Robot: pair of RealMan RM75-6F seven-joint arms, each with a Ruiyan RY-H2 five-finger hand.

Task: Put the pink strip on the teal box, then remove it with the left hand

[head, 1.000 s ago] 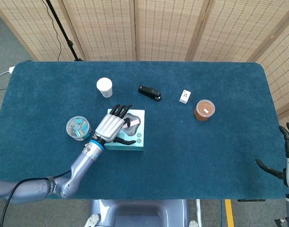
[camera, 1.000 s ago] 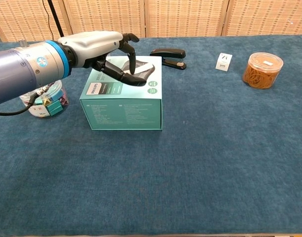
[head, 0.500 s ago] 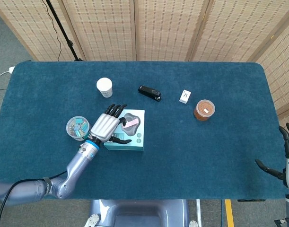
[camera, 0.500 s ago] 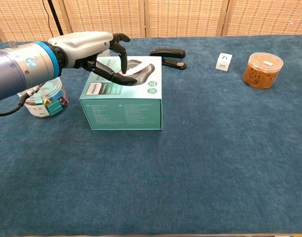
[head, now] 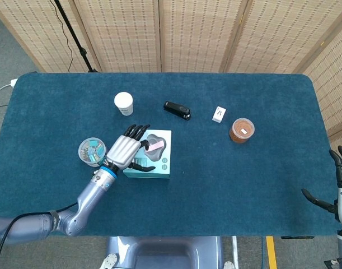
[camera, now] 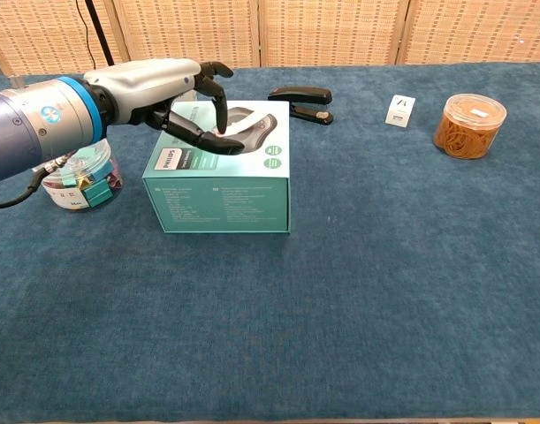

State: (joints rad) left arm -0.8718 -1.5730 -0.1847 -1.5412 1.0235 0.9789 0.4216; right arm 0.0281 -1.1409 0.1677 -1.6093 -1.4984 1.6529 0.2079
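The teal box [head: 155,161] [camera: 221,185] stands left of the table's middle. On its top lies the pink strip [head: 156,145], free of any finger. My left hand [head: 125,150] [camera: 163,88] hovers over the box's left part with its fingers spread toward the strip; it holds nothing, and its thumb reaches low over the lid. In the chest view the fingers partly hide the strip. My right hand [head: 340,188] hangs open past the table's right front corner, seen only in the head view.
A clear jar of coloured clips [head: 92,152] [camera: 79,181] sits just left of the box. Behind it are a white cup [head: 123,103], a black stapler [head: 177,110] [camera: 300,95], a small white box [head: 218,114] [camera: 399,110] and a jar of rubber bands [head: 241,130] [camera: 468,124].
Over the last second my left hand drew back to the left across the box top, uncovering the pink strip. The strip, the box and the right hand stayed where they were.
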